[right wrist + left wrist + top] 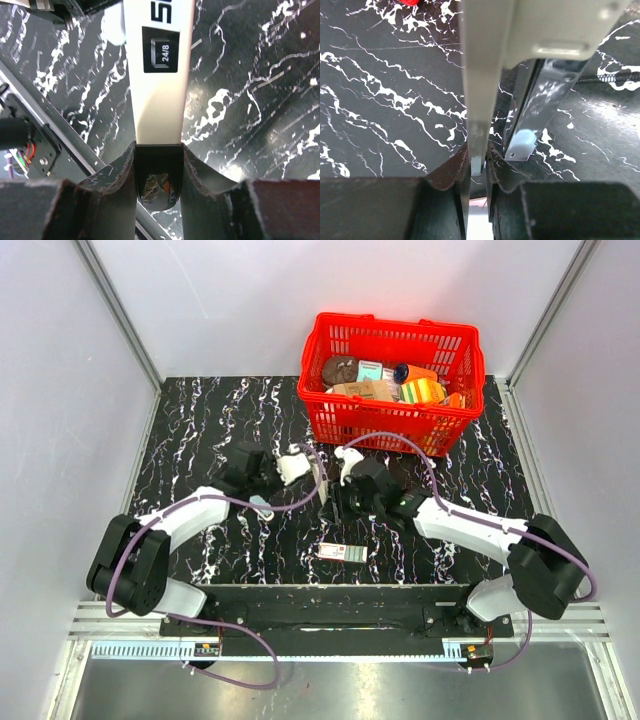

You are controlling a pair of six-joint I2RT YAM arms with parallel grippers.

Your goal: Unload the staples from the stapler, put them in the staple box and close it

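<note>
Since it is held at two places, stapler point(157, 75) judged rigid, light, slick-sided: left gripper point(477, 155) pinches its thin cream edge, right gripper point(158, 150) clamps its black end.

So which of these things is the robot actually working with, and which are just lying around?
In the job:
- stapler, clamped from both sides
- left pincer, shut on it
- right pincer, shut on it

Lying about:
- red basket at the back
- packets inside it
- small box lying flat, nearer the arms' bases
</note>
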